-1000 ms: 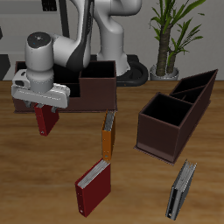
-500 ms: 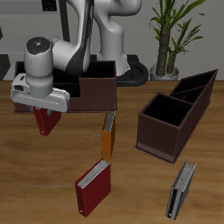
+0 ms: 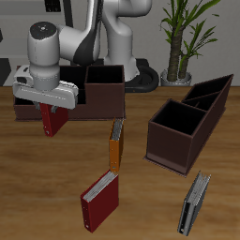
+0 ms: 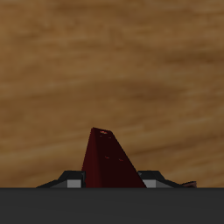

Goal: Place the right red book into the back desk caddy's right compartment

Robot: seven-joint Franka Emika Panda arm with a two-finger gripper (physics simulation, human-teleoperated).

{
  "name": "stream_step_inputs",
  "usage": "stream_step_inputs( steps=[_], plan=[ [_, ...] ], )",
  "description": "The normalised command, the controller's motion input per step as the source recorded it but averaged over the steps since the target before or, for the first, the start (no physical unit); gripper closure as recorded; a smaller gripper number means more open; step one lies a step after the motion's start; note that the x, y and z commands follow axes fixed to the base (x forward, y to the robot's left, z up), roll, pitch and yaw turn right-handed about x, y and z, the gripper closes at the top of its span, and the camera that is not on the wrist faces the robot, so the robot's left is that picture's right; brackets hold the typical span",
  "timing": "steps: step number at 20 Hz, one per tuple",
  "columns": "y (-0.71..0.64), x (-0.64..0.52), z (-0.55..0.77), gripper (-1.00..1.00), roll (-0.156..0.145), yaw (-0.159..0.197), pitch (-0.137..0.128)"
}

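Observation:
My gripper (image 3: 48, 106) is shut on the right red book (image 3: 52, 121), a slim dark crimson hardcover. It holds the book upright above the table, just in front of the back desk caddy (image 3: 28, 105), a long low dark-brown box seen broadside. The caddy's right compartment (image 3: 105, 92) is the large square end section with taller walls, and it is open on top. It lies beside the held book, toward the table's middle. In the wrist view the book (image 4: 107, 162) sits between my fingertips (image 4: 72, 178), with bare wood below.
An orange book (image 3: 115, 143) stands near the table's middle. Another red book (image 3: 100, 199) stands upright nearer the front edge. A dark grey book (image 3: 193, 203) stands by the front. A second brown caddy (image 3: 187, 124) sits at an angle. A potted plant (image 3: 183, 37) stands at the back.
My gripper has risen with the red book and shifted slightly back toward the back caddy. Nothing else has moved.

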Motion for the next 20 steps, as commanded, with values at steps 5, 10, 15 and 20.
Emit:
stream_step_inputs(
  steps=[5,10,15,20],
  plan=[
    [0.42,-0.02,0.62,1.00,0.035,0.016,-0.039],
    [0.51,-0.16,0.71,1.00,0.018,0.011,-0.039],
    [0.36,-0.20,0.57,1.00,0.020,0.020,-0.032],
    [0.19,-0.20,0.41,1.00,-0.005,-0.004,-0.021]
  ],
)
